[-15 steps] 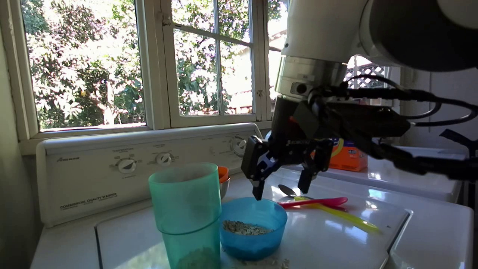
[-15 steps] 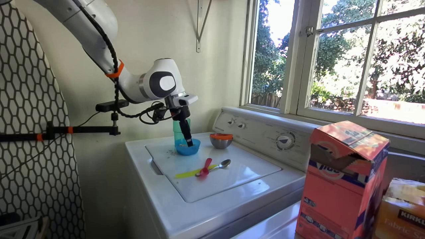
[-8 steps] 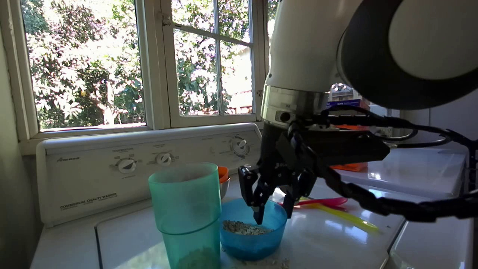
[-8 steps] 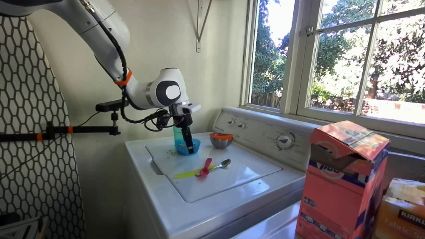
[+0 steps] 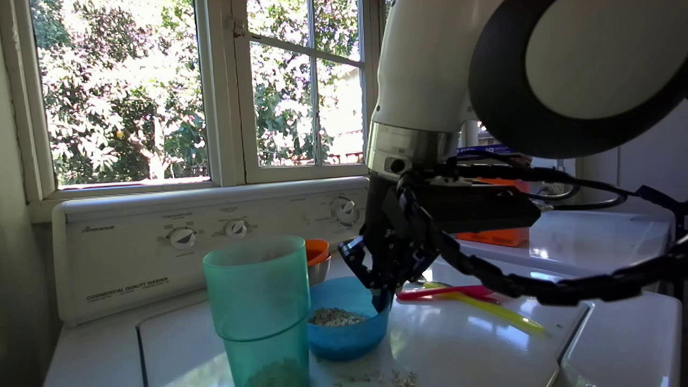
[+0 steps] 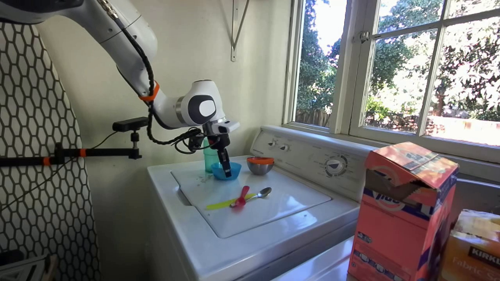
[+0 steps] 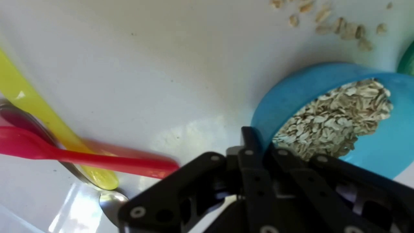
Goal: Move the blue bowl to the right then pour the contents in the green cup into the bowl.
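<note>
The blue bowl (image 5: 344, 344) holds pale oat flakes (image 7: 330, 123) and stands on the white washer lid. My gripper (image 7: 262, 142) is shut on its rim: one finger is outside the wall and the other inside. In both exterior views the gripper (image 6: 227, 171) reaches down onto the bowl's side. The tall green cup (image 5: 258, 290) stands upright right beside the bowl, with pale contents at its bottom. Only a sliver of the green cup (image 7: 408, 63) shows at the wrist view's right edge.
Loose flakes (image 7: 351, 30) lie on the lid near the bowl. A red spoon (image 5: 446, 293), a yellow utensil (image 5: 494, 312) and a metal spoon (image 6: 265, 192) lie crossed. An orange bowl (image 6: 260, 160) sits in a metal bowl (image 6: 260, 168) by the control panel. A detergent box (image 6: 394, 230) stands nearby.
The gripper has come down from above the bowl and closed on its rim. The bowl has shifted slightly towards the control panel, and the cup has moved a little too.
</note>
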